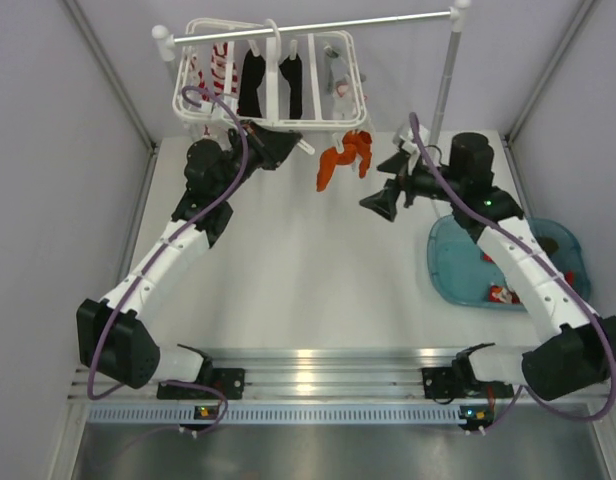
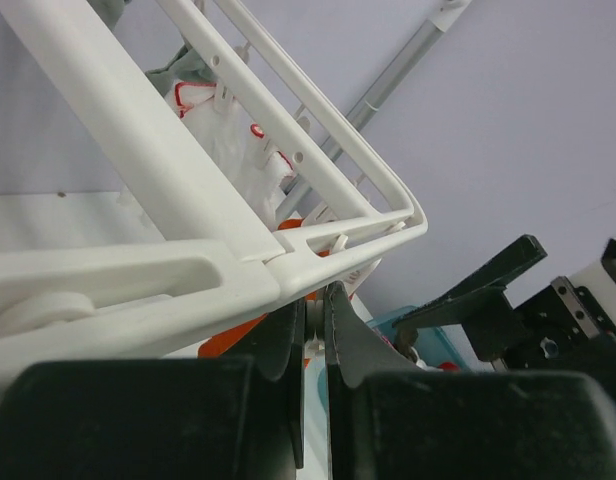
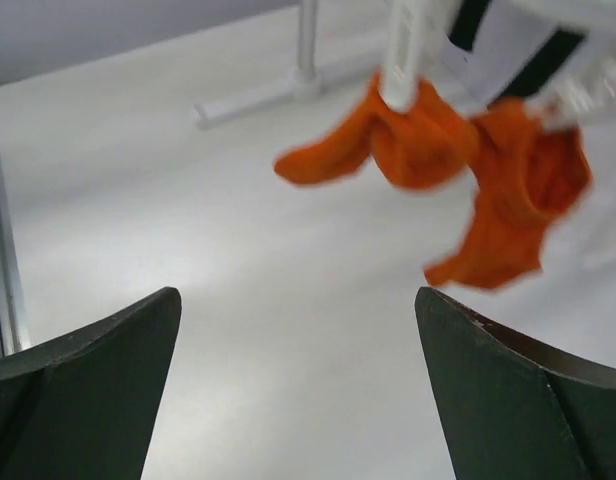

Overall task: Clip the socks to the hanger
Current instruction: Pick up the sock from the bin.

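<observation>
The white hanger (image 1: pixel 273 108) hangs from the silver rail at the back, carrying red-and-white striped, black and grey socks. Two orange socks (image 1: pixel 345 158) dangle from its front right corner. My left gripper (image 1: pixel 288 143) is up at the hanger's front edge. In the left wrist view the left gripper (image 2: pixel 315 305) is shut on a small white clip (image 2: pixel 315 322) under the frame's corner (image 2: pixel 288 265). My right gripper (image 1: pixel 380 188) hovers just right of the orange socks. It is open and empty in its own view (image 3: pixel 296 295), with the orange socks (image 3: pixel 418 140) ahead and above.
A blue tub (image 1: pixel 443 270) at the right holds more socks, one red-and-white (image 1: pixel 503 295). The silver rail (image 1: pixel 318 25) on white posts spans the back. Grey walls close in both sides.
</observation>
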